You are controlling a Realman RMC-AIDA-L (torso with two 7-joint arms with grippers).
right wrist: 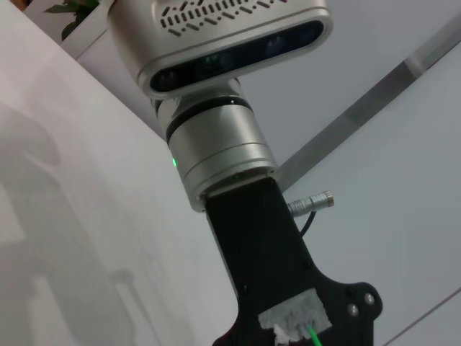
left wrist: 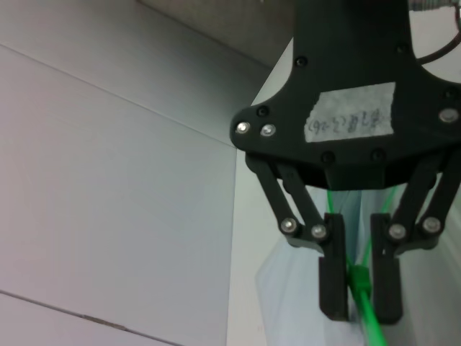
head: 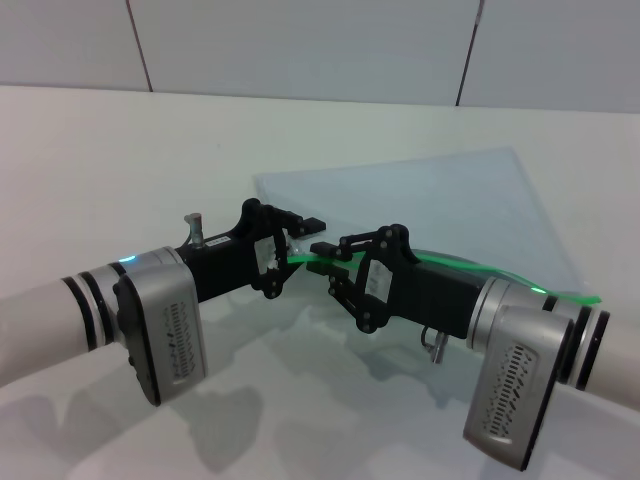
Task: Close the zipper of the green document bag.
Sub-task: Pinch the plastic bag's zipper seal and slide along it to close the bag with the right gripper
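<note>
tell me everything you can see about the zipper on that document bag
The zipper is a thin bright green plastic strip along the near edge of the translucent document bag, lifted off the table in a shallow arc. Its small green slider sits between the fingers of the left gripper. The left gripper meets the strip's left end.

zipper [head: 450,262] partly hidden behind right pincer [head: 325,265]
</note>
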